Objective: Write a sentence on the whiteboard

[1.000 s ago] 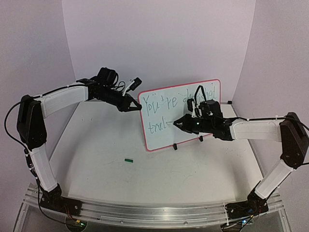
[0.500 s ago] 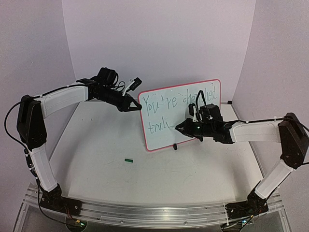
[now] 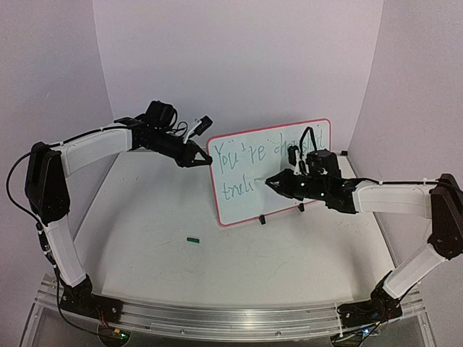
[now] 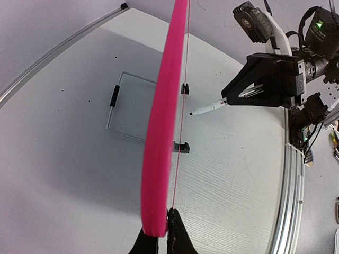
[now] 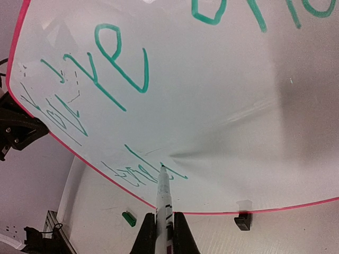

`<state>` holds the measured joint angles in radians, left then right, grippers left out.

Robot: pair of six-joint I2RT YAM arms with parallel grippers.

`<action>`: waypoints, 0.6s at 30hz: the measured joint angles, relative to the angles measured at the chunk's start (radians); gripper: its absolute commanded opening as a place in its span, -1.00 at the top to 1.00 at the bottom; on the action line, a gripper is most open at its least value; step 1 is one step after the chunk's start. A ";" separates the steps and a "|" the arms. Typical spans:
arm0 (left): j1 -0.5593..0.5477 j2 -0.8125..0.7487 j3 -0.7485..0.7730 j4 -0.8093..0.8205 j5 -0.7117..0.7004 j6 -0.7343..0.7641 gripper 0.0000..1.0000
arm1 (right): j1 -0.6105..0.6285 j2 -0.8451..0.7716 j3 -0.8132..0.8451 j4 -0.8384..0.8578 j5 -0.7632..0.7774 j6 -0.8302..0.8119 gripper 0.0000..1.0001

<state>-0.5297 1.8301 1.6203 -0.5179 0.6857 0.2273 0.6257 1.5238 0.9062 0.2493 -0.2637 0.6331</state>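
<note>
The whiteboard (image 3: 249,208) stands upright on the table, white with a red frame. My left gripper (image 3: 208,160) is shut on its left edge; in the left wrist view its fingers (image 4: 175,235) pinch the pink rim (image 4: 164,121). The sentence (image 3: 246,154) is in green marker: a top line and, below it, "trul" (image 3: 235,189). My right gripper (image 3: 278,183) is shut on a white marker (image 5: 162,196). The marker's tip rests at the last green stroke (image 5: 175,172) of the lower line.
A small green marker cap (image 3: 192,239) lies on the table in front of the board, also seen as the cap (image 5: 128,218). Black clip feet (image 3: 262,220) hold the board's bottom edge. A wire stand (image 4: 114,98) sits behind the board.
My right gripper dipped with the marker, then rose again along the lower line of writing, its wrist shifting right. The left gripper and the board stayed put.
</note>
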 measured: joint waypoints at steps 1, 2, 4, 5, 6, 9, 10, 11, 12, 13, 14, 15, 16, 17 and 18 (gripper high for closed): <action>0.000 0.000 0.000 0.000 0.000 0.000 1.00 | -0.002 0.000 0.000 0.000 0.001 0.000 1.00; 0.000 0.000 0.000 0.000 0.000 0.000 1.00 | -0.004 0.000 0.000 -0.002 0.001 0.000 1.00; 0.000 0.000 0.000 0.000 0.000 0.000 1.00 | -0.009 0.000 0.000 -0.002 0.003 0.000 1.00; 0.000 0.000 0.000 0.000 0.000 0.000 1.00 | -0.011 0.001 0.000 -0.002 0.003 0.000 1.00; 0.000 0.000 0.000 0.000 0.000 0.000 1.00 | -0.012 0.004 0.001 -0.001 0.003 0.000 1.00; 0.000 0.000 0.000 0.000 0.000 0.000 1.00 | -0.016 0.020 0.001 -0.001 0.004 0.000 1.00; 0.000 0.000 0.000 0.000 0.000 0.000 1.00 | -0.018 0.026 0.001 -0.002 0.004 0.000 1.00; 0.000 0.000 0.000 0.000 0.000 0.000 1.00 | -0.019 0.031 0.002 -0.002 0.004 0.000 1.00; 0.000 0.000 0.000 -0.001 0.000 0.000 1.00 | -0.019 0.035 0.002 -0.003 0.003 0.000 1.00; 0.000 0.000 0.000 -0.001 -0.001 0.000 1.00 | -0.020 0.037 0.002 -0.003 0.003 0.000 1.00; 0.000 0.000 0.000 -0.001 -0.001 0.000 1.00 | -0.021 0.039 0.003 -0.003 0.002 0.000 1.00; 0.000 0.000 0.000 -0.001 0.000 0.000 1.00 | -0.021 0.040 0.004 -0.003 0.001 0.000 1.00; 0.000 0.000 0.000 -0.001 -0.001 0.000 1.00 | -0.021 0.041 0.005 -0.003 -0.001 0.000 1.00; 0.000 0.000 0.000 -0.001 -0.001 0.000 1.00 | -0.021 0.043 0.007 -0.003 -0.005 0.000 1.00; 0.000 0.000 0.000 -0.001 -0.001 0.000 1.00 | -0.021 0.046 0.009 -0.003 -0.010 -0.001 1.00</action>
<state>-0.5293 1.8297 1.6203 -0.5190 0.6849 0.2272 0.6045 1.5695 0.9148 0.2464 -0.2740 0.6323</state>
